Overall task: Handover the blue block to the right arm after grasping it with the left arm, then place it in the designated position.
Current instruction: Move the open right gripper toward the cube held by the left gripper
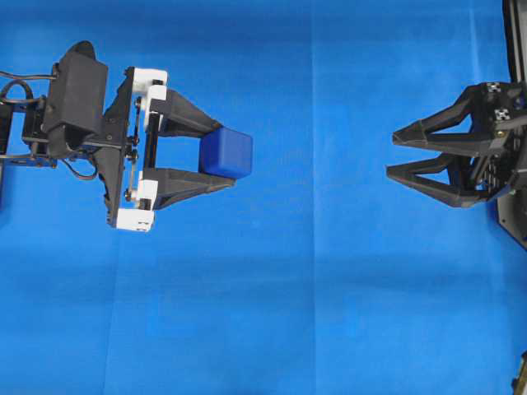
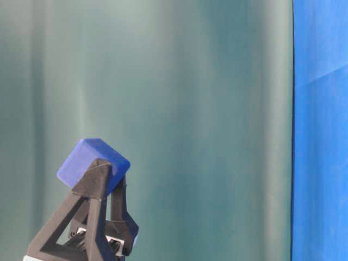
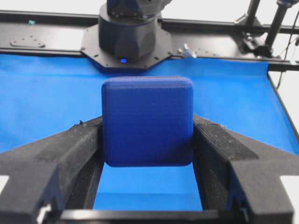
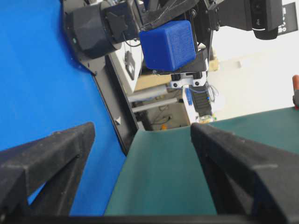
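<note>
cloth (image 1: 313, 288): bright blue, covers the whole work surface, faint fold lines across it.
backdrop (image 2: 190, 109): teal-green sheet, fills most of the table-level view, with a strip of the cloth at its right edge.
my left arm (image 1: 78, 107): comes in from the overhead view's left edge, white brackets at both ends of the jaw rail.
my right arm (image 1: 494, 140): at the overhead view's right edge, fingers pointing toward the left one, well apart from it.
my left gripper (image 1: 233, 155): clenched on the blue block, one finger pressed on each opposite face.
my right gripper (image 1: 389, 155): jaws spread, nothing between them.
blue block (image 1: 226, 153): pinched at the left fingertips, lifted off the cloth; the right wrist view shows it facing the right jaws across a gap.
</note>
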Controlling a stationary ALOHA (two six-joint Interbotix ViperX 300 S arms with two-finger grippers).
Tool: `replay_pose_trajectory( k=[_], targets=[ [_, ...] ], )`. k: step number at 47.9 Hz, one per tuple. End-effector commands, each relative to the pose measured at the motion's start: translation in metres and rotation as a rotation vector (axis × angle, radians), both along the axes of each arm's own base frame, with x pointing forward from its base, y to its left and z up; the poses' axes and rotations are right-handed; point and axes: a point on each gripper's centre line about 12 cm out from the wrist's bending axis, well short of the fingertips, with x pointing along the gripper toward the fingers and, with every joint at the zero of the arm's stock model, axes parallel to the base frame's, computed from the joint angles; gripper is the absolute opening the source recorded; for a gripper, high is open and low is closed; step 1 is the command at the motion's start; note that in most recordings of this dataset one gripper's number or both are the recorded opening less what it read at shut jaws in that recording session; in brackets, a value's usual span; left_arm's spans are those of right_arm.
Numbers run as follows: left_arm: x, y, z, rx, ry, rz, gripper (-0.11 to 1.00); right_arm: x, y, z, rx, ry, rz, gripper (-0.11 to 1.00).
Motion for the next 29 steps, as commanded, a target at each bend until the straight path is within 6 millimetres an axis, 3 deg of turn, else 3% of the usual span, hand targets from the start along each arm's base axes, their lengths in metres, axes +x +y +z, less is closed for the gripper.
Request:
replay_pose_trajectory(
  k=[1,14,29],
  targets=[
    [-0.002,-0.001,0.012,-0.005,-0.038,-0.002,0.49,0.003,0.001,0.012,0.003,-0.035,0.008,0.94],
    [-0.003,-0.001,0.012,-0.005,-0.041,-0.002,0.49,0.023,0.004,0.017,0.007,-0.038,0.029,0.94],
    [-0.003,-0.001,0.012,-0.008,-0.04,-0.002,0.49,0.082,0.004,0.024,0.007,0.01,0.032,0.94]
  ],
)
